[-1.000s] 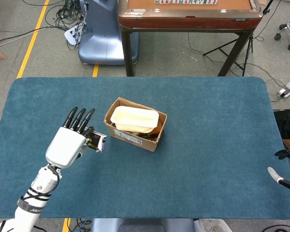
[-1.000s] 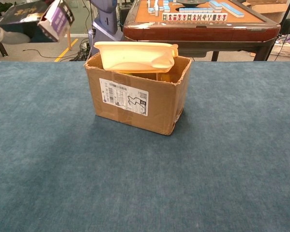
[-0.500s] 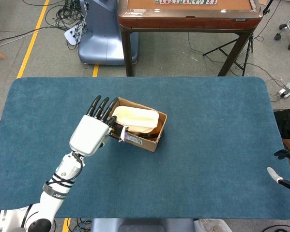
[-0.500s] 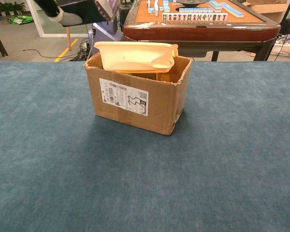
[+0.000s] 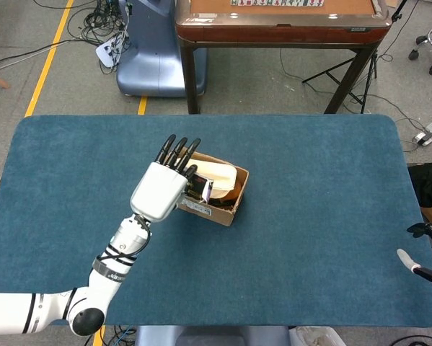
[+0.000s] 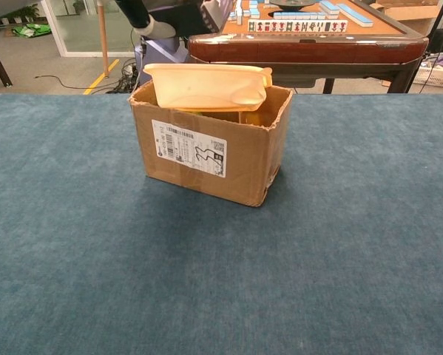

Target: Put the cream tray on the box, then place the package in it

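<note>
An open cardboard box (image 5: 214,205) (image 6: 236,159) stands mid-table with the cream tray (image 5: 219,174) (image 6: 206,85) resting tilted across its top. My left hand (image 5: 165,186) (image 6: 158,18) hovers over the box's left part and grips the dark package (image 5: 203,189) (image 6: 199,13) above the tray. The package's white end faces right. Only a sliver of my right hand (image 5: 421,256) shows at the table's right edge in the head view; some of its fingers can be made out.
The blue felt table (image 5: 316,216) stretches wide around the box. Beyond its far edge stand a wooden mahjong table (image 5: 280,25) and a blue machine base (image 5: 154,54). Cables lie on the floor at the back.
My left hand has carried the package rightward from the open felt at the left to above the box and tray. The tray and box have not moved.
</note>
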`<state>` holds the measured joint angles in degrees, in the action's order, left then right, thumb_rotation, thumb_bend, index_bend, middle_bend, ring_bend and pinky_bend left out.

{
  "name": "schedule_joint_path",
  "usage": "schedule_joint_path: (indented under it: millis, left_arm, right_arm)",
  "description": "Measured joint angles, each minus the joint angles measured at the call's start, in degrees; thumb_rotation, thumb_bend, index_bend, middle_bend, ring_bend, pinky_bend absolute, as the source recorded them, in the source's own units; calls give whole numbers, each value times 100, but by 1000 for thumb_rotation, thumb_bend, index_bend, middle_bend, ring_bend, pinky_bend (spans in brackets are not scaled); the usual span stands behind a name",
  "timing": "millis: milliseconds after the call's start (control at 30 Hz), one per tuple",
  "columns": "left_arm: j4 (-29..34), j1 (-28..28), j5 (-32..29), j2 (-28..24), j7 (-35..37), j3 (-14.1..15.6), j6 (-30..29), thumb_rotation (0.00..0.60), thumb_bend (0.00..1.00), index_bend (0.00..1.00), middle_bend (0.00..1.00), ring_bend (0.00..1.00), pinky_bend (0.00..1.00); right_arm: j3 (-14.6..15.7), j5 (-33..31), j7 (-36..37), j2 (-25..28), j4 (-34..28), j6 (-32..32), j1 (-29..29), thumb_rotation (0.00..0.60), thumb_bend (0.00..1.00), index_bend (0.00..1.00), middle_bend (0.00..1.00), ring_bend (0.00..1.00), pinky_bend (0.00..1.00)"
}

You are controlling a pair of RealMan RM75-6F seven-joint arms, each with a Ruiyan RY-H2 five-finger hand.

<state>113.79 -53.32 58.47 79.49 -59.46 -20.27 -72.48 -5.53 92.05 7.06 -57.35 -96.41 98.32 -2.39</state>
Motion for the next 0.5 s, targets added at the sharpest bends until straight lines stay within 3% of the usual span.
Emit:
schedule_joint_path:
  millis: [500]
  left_arm:
    - [-880, -520, -110, 606, 305, 66, 200, 600, 361, 520, 0, 0, 21]
  right_arm:
    - [-7, -41, 76, 24, 11, -16, 4, 600, 164, 465, 524, 446, 361]
